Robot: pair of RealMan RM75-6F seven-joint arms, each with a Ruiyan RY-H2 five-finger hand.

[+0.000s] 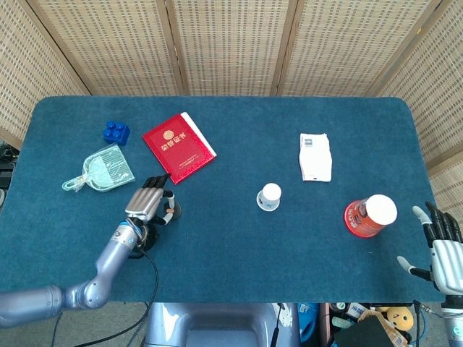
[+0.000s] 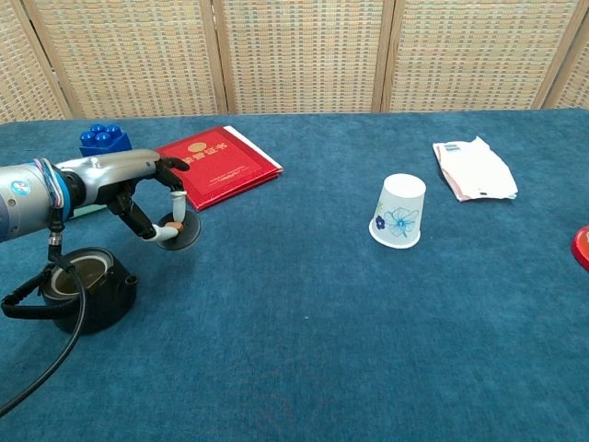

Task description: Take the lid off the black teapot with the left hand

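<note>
The black teapot (image 2: 85, 293) stands at the table's front left with its mouth uncovered; in the head view my left forearm hides most of it. My left hand (image 2: 147, 198) (image 1: 148, 202) pinches the knob of the black lid (image 2: 181, 236) (image 1: 172, 211). It holds the lid low over the blue cloth, to the right of the pot and just in front of the red booklet (image 2: 216, 164). Whether the lid touches the cloth I cannot tell. My right hand (image 1: 441, 246) hangs beyond the table's front right corner with its fingers spread and nothing in it.
A blue brick (image 1: 116, 132) and a small teal dustpan lie at the left. An upturned paper cup (image 2: 399, 212) stands mid-table, a white packet (image 2: 474, 168) behind it to the right. A red tub with a white top (image 1: 369, 215) sits near the right edge.
</note>
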